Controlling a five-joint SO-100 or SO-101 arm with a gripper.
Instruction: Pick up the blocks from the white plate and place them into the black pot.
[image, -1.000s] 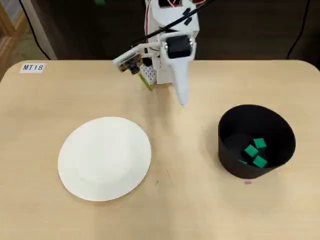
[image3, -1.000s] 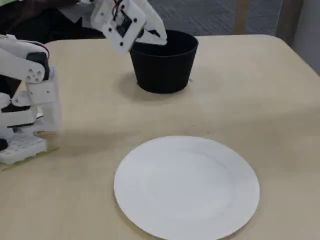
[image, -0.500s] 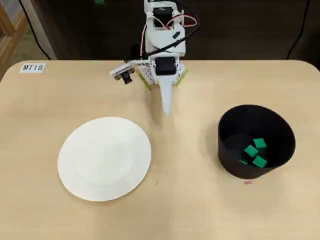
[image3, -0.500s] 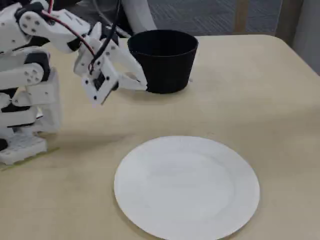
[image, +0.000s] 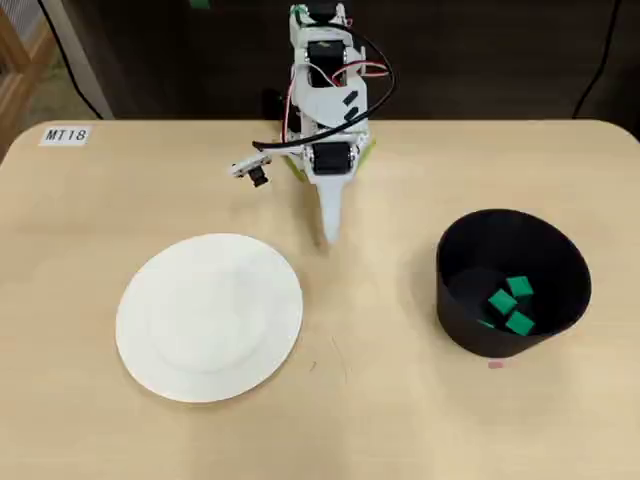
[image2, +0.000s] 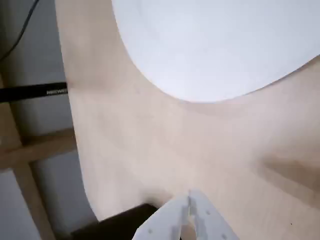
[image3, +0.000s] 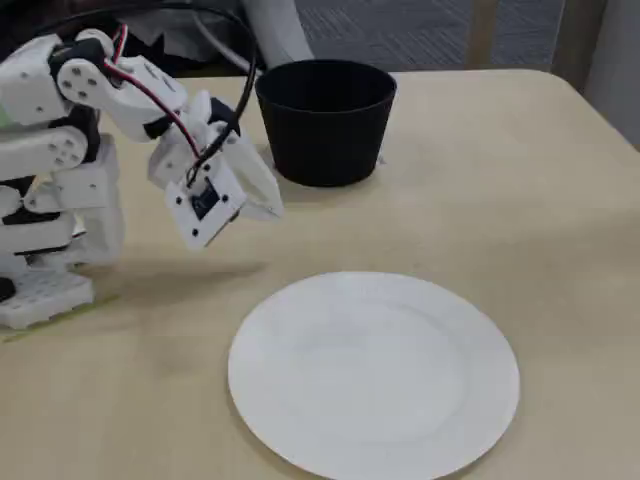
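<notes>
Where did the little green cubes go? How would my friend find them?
On the pale wooden table, look right in the overhead view, away from the big round white plate, to the matte black round pot. The bright green cubes sit inside it, the table's only bright colour.

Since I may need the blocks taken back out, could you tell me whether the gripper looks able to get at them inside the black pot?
Probably yes. The black pot is open-topped with nothing above it, and the blocks lie uncovered at its bottom. The gripper, shut and empty, hangs over bare table, though the tall walls demand a steep descent.
</notes>
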